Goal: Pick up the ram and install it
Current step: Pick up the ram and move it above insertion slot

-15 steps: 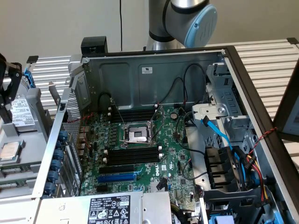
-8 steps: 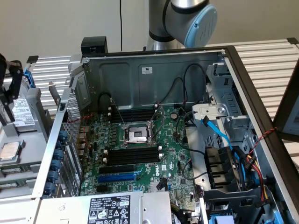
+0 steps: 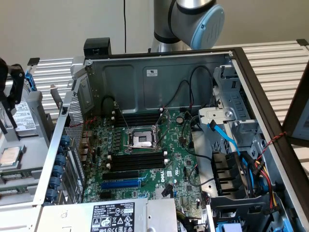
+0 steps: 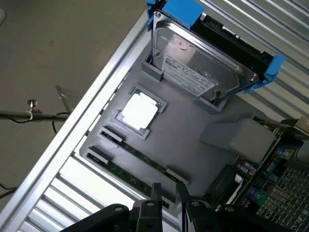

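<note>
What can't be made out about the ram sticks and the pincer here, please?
- Wrist view: one end of the nearer long thin green ram stick, hidden behind the open black pincer; contact cannot be told.
- Wrist view: print on the silver hard drive label, too small.
- Exterior view: the grey plastic tray, cut off by that view's left edge.

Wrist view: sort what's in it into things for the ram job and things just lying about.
For the job:
- near ram stick, lying in the grey tray
- far ram stick, beside it
- gripper, fingers open at the near ram stick's end

Lying about:
- hard drive in its blue bracket
- processor chip
</note>
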`<state>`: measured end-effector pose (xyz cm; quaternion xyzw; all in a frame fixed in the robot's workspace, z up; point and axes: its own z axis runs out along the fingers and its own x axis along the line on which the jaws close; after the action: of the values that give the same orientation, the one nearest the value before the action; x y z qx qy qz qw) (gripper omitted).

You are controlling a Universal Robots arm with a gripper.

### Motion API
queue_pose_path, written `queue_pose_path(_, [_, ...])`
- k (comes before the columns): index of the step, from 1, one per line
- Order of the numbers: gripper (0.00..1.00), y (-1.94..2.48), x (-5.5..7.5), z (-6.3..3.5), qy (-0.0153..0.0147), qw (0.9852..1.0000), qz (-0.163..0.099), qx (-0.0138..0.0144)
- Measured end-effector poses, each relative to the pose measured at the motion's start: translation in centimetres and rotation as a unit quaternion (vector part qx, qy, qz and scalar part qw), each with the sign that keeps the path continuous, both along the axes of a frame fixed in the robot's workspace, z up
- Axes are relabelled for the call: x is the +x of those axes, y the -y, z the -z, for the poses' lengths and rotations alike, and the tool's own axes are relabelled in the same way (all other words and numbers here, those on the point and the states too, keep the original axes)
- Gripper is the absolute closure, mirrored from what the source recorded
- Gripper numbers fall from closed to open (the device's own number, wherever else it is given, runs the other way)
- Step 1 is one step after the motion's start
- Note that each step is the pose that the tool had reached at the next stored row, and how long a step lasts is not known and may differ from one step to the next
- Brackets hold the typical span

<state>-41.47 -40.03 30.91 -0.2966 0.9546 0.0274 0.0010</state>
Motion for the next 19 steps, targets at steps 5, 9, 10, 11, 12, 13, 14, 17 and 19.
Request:
queue_pose_path(5, [0.67, 0.01, -0.1, 0.16, -0.0006, 0.9996, -0.03, -0.0018])
queue_pose_path(9, [0.67, 0.0, -0.11, 0.33, -0.0013, 0.9978, -0.066, -0.0018])
queue_pose_path(10, [0.67, -0.01, -0.11, 0.37, -0.0013, 0.9972, -0.075, -0.0017])
queue_pose_path(11, [0.67, 0.0, -0.11, 0.41, -0.0015, 0.9965, -0.084, -0.0017])
queue_pose_path(12, [0.67, 0.0, -0.1, 0.45, -0.0016, 0.9957, -0.092, -0.0017])
queue_pose_path(13, [0.67, 0.0, -0.1, 0.5, -0.0017, 0.9948, -0.102, -0.0017])
queue_pose_path(14, [0.67, 0.0, -0.1, 0.54, -0.0018, 0.9938, -0.111, -0.0017])
queue_pose_path(17, [0.67, 0.0, -0.1, 0.67, -0.0021, 0.9905, -0.138, -0.0017])
queue_pose_path(19, [0.67, 0.0, -0.1, 0.76, -0.0023, 0.9877, -0.156, -0.0017])
